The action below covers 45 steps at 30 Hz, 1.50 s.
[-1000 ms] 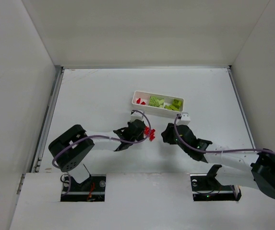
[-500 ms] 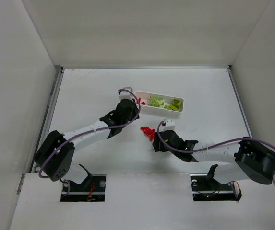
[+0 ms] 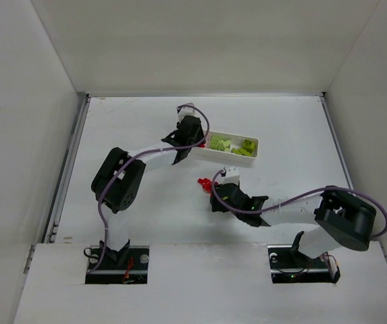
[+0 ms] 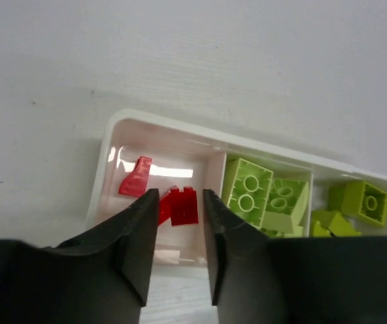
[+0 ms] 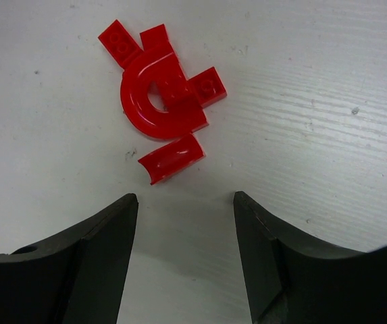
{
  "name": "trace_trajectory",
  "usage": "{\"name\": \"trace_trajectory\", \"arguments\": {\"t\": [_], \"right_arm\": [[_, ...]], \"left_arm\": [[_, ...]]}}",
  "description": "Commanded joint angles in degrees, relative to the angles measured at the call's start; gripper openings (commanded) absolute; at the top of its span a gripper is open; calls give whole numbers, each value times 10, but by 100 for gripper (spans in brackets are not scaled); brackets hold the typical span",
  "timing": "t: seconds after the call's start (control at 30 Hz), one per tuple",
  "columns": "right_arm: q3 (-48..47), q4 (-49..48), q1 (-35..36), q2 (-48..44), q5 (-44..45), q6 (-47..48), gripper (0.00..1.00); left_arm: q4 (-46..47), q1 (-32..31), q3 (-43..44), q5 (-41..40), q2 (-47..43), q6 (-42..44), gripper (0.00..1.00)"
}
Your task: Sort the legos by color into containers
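Note:
The white tray (image 3: 236, 156) lies at the back centre of the table. My left gripper (image 3: 190, 139) hovers over its left container (image 4: 105, 169), jaws a little apart. A small red lego (image 4: 184, 206) shows just past the fingertips and touches neither finger. Another red lego (image 4: 136, 177) lies beside it. Yellow-green legos (image 4: 249, 191) fill the middle container, with more (image 4: 365, 201) in the right one. My right gripper (image 5: 185, 199) is open low over the table. A cluster of red legos (image 5: 156, 101) lies just ahead of it, with a curved piece (image 5: 171, 158) nearest.
White walls close in the table (image 3: 139, 121) on the left, back and right. Both arm bases sit at the near edge. The red cluster (image 3: 205, 182) lies between the tray and my right gripper (image 3: 215, 193).
My left arm swung from the red cluster up to the tray's left container and its jaws parted slightly. My right gripper moved left to the red cluster and opened wider.

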State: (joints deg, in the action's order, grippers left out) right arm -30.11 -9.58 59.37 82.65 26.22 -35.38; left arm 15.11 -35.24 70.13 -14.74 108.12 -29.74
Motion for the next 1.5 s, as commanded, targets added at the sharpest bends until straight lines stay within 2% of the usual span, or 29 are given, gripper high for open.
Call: {"name": "trace_trajectory", "arguments": {"t": [0.0, 0.1, 0.27, 0.53, 0.63, 0.73, 0.83, 0.87, 1.07, 1.2, 1.3, 1.47], "right_arm": [[-30, -23, 11, 24, 23, 6, 65], [-43, -23, 14, 51, 36, 11, 65], [-62, -35, 14, 101, 47, 17, 62], [-70, -25, 19, 106, 52, 7, 36], [-64, -11, 23, 74, 53, 6, 35], [-61, 11, 23, 49, 54, -4, 41], [-65, 38, 26, 46, 55, -6, 58], [-67, 47, 30, 48, 57, -10, 61], [-44, 129, 104, -19, 95, -78, 61], [-28, 277, 148, -107, 134, -173, 68], [-19, 401, 155, -155, 123, -281, 73], [-31, 516, 172, -169, 107, -400, 70]], "left_arm": [[4, 12, 34, -5, 8, 12, 37], [8, 13, 12, -8, -20, 7, 48], [33, 9, -94, -12, -119, -11, 46], [46, -7, -296, -13, -281, -53, 45], [41, -12, -357, -13, -330, -66, 45], [12, -15, -394, -10, -365, -83, 45], [6, -24, -428, -13, -394, -99, 45], [4, -25, -433, -9, -399, -105, 45], [-17, -48, -452, -8, -434, -116, 45], [-32, -60, -459, -10, -455, -117, 45], [-32, -63, -460, -6, -458, -118, 45], [-20, -68, -459, -3, -455, -117, 45]]}}
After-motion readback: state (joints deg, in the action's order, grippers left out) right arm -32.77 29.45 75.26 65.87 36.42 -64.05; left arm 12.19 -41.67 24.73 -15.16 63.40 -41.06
